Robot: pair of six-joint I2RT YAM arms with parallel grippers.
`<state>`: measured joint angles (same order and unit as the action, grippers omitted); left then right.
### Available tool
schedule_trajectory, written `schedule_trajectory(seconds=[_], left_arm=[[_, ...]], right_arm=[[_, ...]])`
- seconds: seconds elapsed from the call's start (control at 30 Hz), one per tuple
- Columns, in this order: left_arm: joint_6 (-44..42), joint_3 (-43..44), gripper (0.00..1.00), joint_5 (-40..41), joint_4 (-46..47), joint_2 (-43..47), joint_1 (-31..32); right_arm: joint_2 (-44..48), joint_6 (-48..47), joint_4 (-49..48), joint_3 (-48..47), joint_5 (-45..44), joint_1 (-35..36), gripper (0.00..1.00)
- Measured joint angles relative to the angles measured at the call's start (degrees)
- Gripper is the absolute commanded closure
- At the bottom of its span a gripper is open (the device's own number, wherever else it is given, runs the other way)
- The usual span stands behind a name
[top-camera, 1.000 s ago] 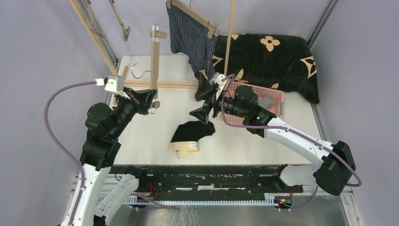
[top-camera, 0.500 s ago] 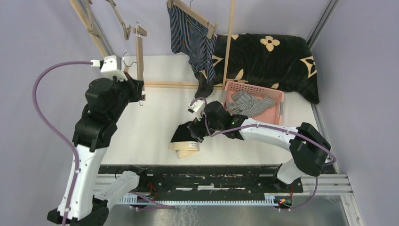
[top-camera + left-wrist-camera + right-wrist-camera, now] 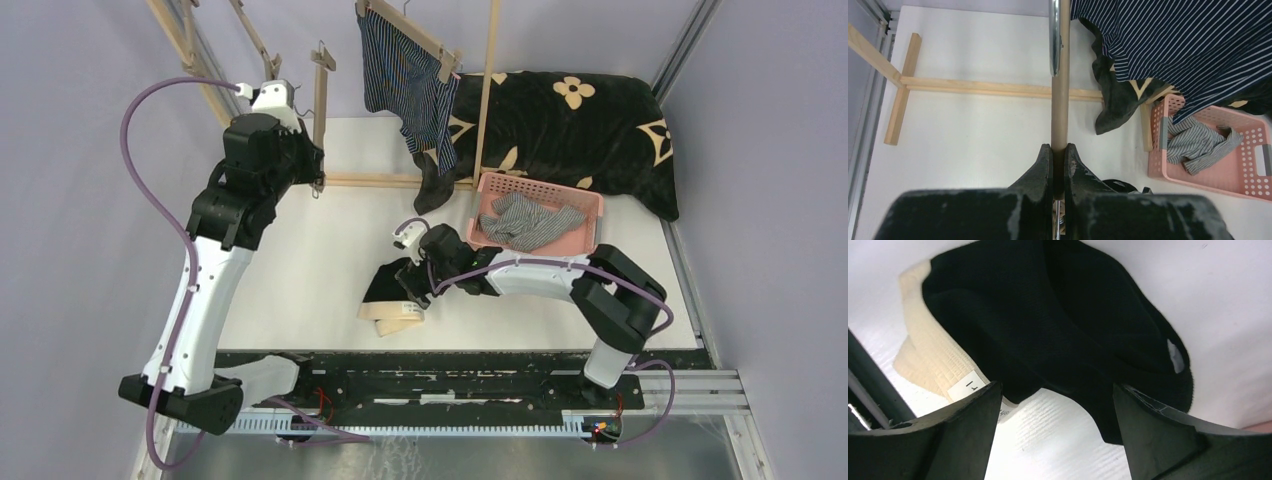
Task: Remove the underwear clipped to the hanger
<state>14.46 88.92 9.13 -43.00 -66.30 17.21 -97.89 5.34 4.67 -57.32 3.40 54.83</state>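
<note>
The dark navy striped boxers (image 3: 400,80) hang clipped to a wooden hanger (image 3: 415,30) at the back; they also show in the left wrist view (image 3: 1193,45). The black boxers with a beige waistband (image 3: 400,285) lie on the table. The grey-white striped boxers (image 3: 525,220) lie in the pink basket (image 3: 592,205). My left gripper (image 3: 316,178) is shut on the bar of an empty wooden hanger (image 3: 1060,100) and holds it upright. My right gripper (image 3: 413,278) is open, low over the black boxers (image 3: 1058,325), with one finger on each side of the fabric edge.
A wooden rack stands at the back, with an upright pole (image 3: 487,90) and a base bar (image 3: 370,181) on the table. The black flower-patterned blanket (image 3: 580,125) lies behind the basket. Slanted wooden rails (image 3: 200,55) stand at the back left.
My left arm has carried the empty hanger back towards the rack. My right gripper has moved from beside the basket down to the black boxers on the table.
</note>
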Motion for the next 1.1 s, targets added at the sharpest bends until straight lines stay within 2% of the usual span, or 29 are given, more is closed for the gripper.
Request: schedule_trajectory(seconds=[0.07, 0.13, 0.23, 0.27, 0.3, 0.43, 0.57, 0.67, 0.8, 0.93, 1.1], left_arm=[[-0.5, 1.2, 0.97, 0.26, 0.17, -1.77, 0.0], [-0.9, 2.4, 0.97, 0.55, 0.13, -3.43, 0.0], [-1.57, 6.01, 0.97, 1.09, -0.31, -6.73, 0.0], [-2.05, 7.87, 0.97, 1.14, -0.7, -8.09, 0.0], [-2.45, 10.03, 0.97, 1.11, -1.11, -9.64, -0.04], [-4.28, 19.02, 0.97, 0.22, -2.49, -15.89, -1.18], [-5.2, 27.04, 0.97, -4.15, -4.35, -21.73, -5.01], [-5.27, 31.8, 0.97, -6.91, -5.86, -24.87, -7.69], [-5.57, 37.99, 0.97, -9.77, -7.74, -27.93, -10.03], [-5.95, 40.15, 0.97, -12.31, -7.85, -28.72, -10.78], [-6.05, 41.68, 0.97, -15.37, -7.45, -29.86, -11.32]], right_arm=[[-1.86, 0.66, -0.35, -0.13, 0.0, 0.11, 0.19], [-3.5, 1.14, -0.52, -0.44, -0.02, 0.22, 0.36], [-5.55, 1.55, -0.68, -1.33, -0.68, 0.31, 0.74], [-6.29, 1.77, -0.61, -1.81, -0.94, 0.31, 0.9], [-6.84, 1.66, -0.66, -2.19, -0.94, 0.31, 0.98], [-7.13, 2.4, -0.24, -3.08, -1.2, 0.31, 0.99], [-4.81, 2.32, 2.45, -3.08, -2.91, 0.31, 0.99], [1.44, 2.1, 5.03, -2.99, -5.9, 0.31, 0.99], [15.72, 1.38, 6.56, -2.73, -11.76, 0.31, 0.99], [29.22, -0.17, 6.58, -2.89, -21.68, 0.35, 0.99], [37.92, -4.13, 6.25, -2.99, -34.58, 0.35, 0.99]])
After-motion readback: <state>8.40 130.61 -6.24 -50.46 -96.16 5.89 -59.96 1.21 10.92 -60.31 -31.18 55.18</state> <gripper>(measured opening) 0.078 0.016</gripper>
